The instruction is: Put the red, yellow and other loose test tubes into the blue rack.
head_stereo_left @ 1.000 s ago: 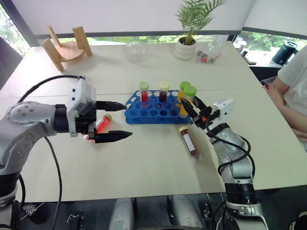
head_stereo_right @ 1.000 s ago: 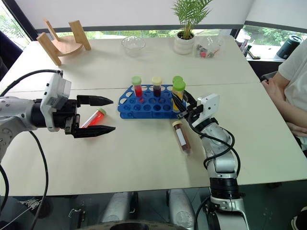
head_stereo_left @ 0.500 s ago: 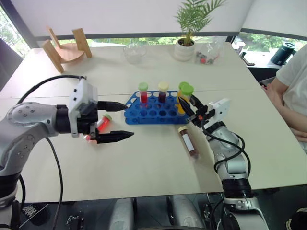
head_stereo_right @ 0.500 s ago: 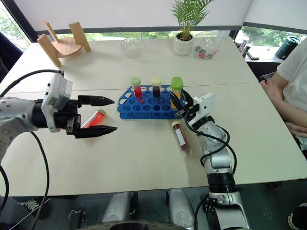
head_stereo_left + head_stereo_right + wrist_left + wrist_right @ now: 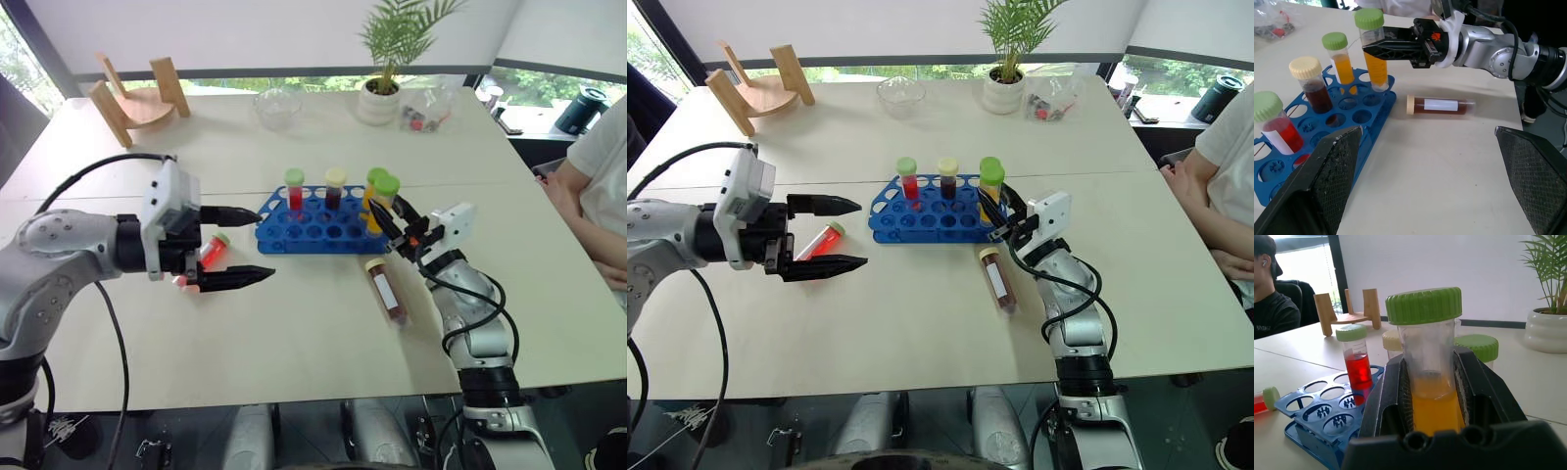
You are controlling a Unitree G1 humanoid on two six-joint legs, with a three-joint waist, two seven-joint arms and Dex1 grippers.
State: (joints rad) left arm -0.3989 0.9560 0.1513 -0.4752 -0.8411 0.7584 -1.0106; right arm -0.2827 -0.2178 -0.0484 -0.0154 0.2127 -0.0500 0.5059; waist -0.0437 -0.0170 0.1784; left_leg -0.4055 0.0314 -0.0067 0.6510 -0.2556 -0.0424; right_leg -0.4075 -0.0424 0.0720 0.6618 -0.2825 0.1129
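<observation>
The blue rack (image 5: 312,226) stands mid-table holding a red tube (image 5: 294,192), a dark brown one (image 5: 334,188) and an orange one (image 5: 372,186). My right gripper (image 5: 384,217) is shut on the upright yellow tube (image 5: 1375,58) at the rack's right end. The tube's lower end meets a hole there; how deep it sits I cannot tell. A dark brown tube (image 5: 386,290) with a cream cap and white label lies just in front of the rack. A loose red tube (image 5: 210,251) lies left of the rack, seen between the fingers of my open left gripper (image 5: 264,246).
At the back of the table are a wooden stand (image 5: 137,92), a glass bowl (image 5: 277,104), a potted plant (image 5: 380,94) and a plastic bag (image 5: 431,106). A person (image 5: 602,186) sits at the right edge. Another person (image 5: 1273,298) sits beyond the far left.
</observation>
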